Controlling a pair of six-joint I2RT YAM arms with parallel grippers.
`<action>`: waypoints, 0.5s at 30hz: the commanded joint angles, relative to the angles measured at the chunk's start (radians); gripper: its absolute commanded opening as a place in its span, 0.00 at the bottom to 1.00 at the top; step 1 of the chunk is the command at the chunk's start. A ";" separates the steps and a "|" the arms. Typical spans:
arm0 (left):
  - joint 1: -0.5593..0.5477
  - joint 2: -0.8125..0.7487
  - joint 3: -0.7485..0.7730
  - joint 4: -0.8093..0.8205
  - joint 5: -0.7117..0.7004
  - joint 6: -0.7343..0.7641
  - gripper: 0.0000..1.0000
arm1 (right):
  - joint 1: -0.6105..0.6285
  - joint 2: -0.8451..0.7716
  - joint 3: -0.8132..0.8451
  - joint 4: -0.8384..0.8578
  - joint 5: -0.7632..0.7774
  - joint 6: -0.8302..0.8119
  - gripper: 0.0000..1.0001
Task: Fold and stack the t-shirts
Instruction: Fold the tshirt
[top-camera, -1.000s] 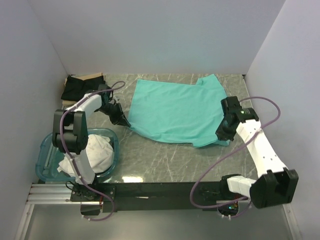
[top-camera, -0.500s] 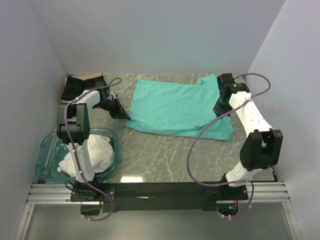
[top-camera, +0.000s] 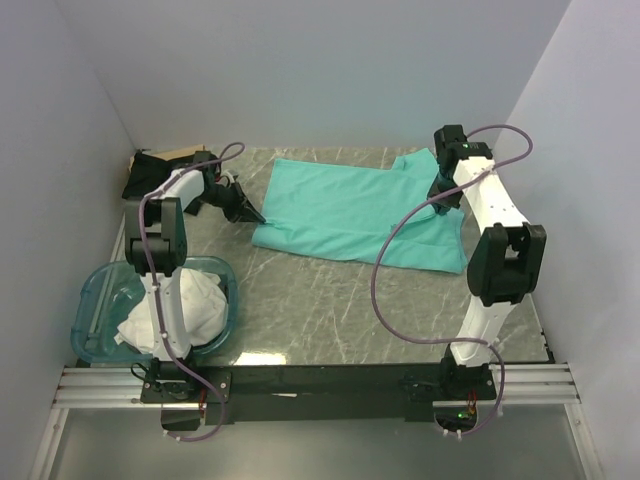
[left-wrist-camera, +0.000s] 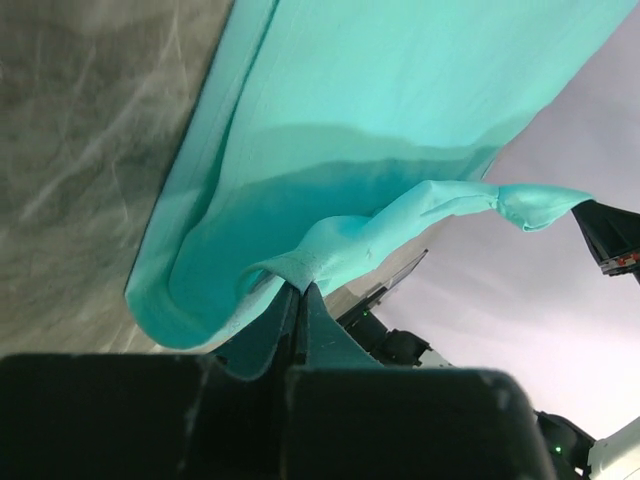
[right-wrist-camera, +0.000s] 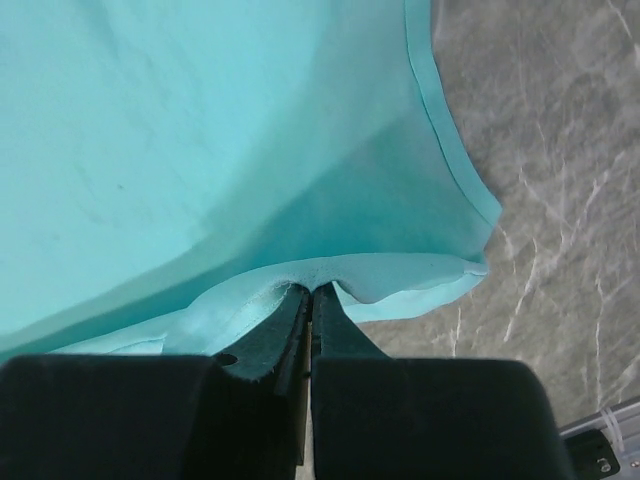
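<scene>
A mint-teal t-shirt (top-camera: 350, 210) lies partly folded on the grey marble table (top-camera: 330, 310), towards the back. My left gripper (top-camera: 255, 216) is shut on the shirt's left edge; in the left wrist view (left-wrist-camera: 298, 288) the cloth (left-wrist-camera: 380, 120) is pinched between its tips. My right gripper (top-camera: 436, 193) is shut on the shirt's right side near the back; in the right wrist view (right-wrist-camera: 310, 290) a fold of cloth (right-wrist-camera: 200, 130) sits in its tips. A black t-shirt (top-camera: 152, 172) lies at the back left corner. White t-shirts (top-camera: 195, 305) lie in the right part of the tub.
A translucent blue plastic tub (top-camera: 95, 300) stands at the front left. A tan cardboard sheet (top-camera: 185, 151) lies under the black shirt at the back left. White walls close in the table on three sides.
Both grippers have carried the shirt's near edge towards the back, folding it over. The right arm swung from the front right to the back right. The left gripper moved back slightly.
</scene>
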 joint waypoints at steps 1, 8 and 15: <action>0.005 0.031 0.065 -0.009 0.030 -0.016 0.00 | -0.012 0.038 0.088 -0.020 0.031 -0.028 0.00; 0.015 0.045 0.088 0.040 0.033 -0.062 0.00 | -0.019 0.110 0.166 -0.040 0.034 -0.043 0.00; 0.016 0.057 0.098 0.071 0.035 -0.085 0.00 | -0.020 0.164 0.214 -0.047 0.032 -0.052 0.00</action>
